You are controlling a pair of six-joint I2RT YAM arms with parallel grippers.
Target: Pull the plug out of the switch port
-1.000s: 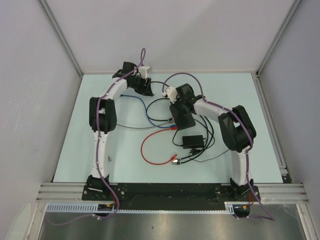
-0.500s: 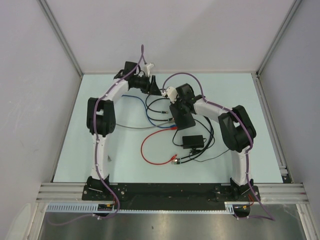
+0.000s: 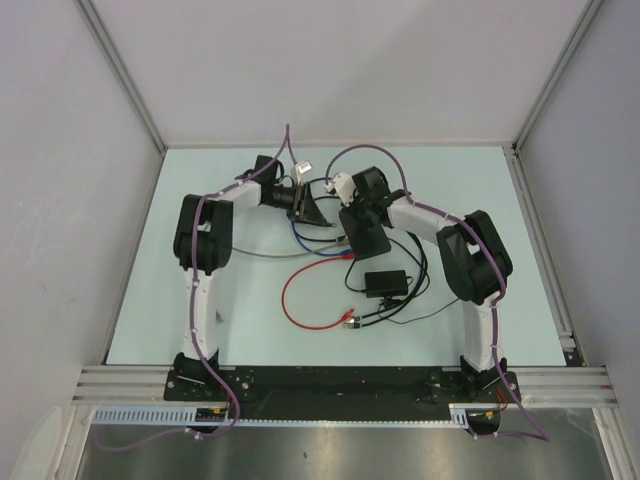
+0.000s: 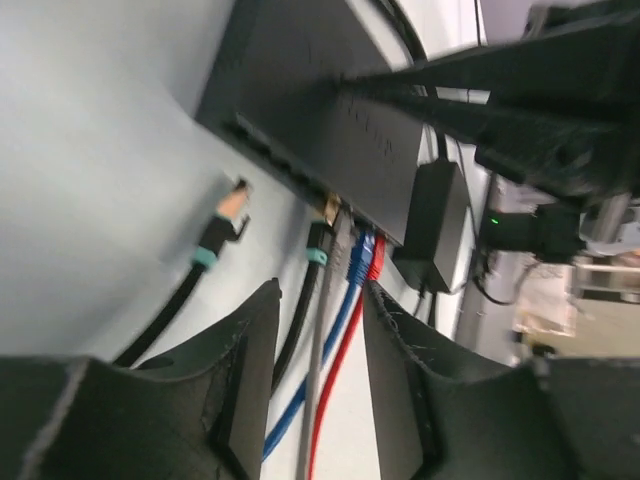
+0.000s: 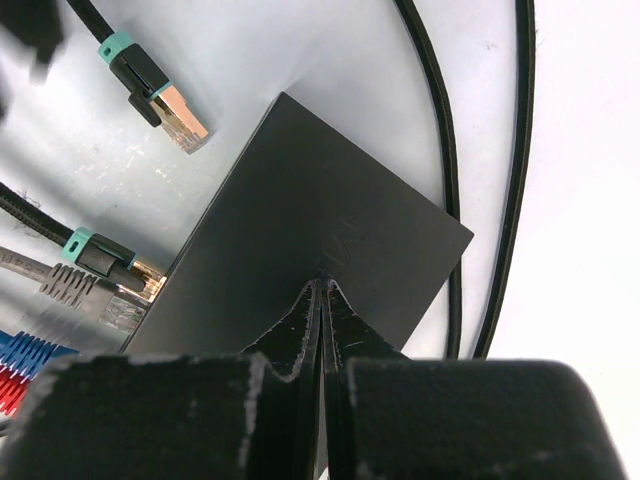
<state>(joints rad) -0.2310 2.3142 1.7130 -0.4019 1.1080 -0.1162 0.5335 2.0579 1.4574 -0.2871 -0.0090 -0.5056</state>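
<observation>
One flat switch [image 5: 330,230] mid-table, likely light and prone to skid, pinned from above by the closed right gripper [image 5: 322,288]. Left gripper [image 4: 320,300] parted astride the seated cables [image 4: 342,308], gripping nothing. Best pinched on the stiff plug [image 4: 319,242] body close to the switch, not on limp cables.

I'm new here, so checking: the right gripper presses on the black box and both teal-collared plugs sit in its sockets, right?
No: one teal-collared plug lies loose beside the switch, as the right wrist view shows.
</observation>
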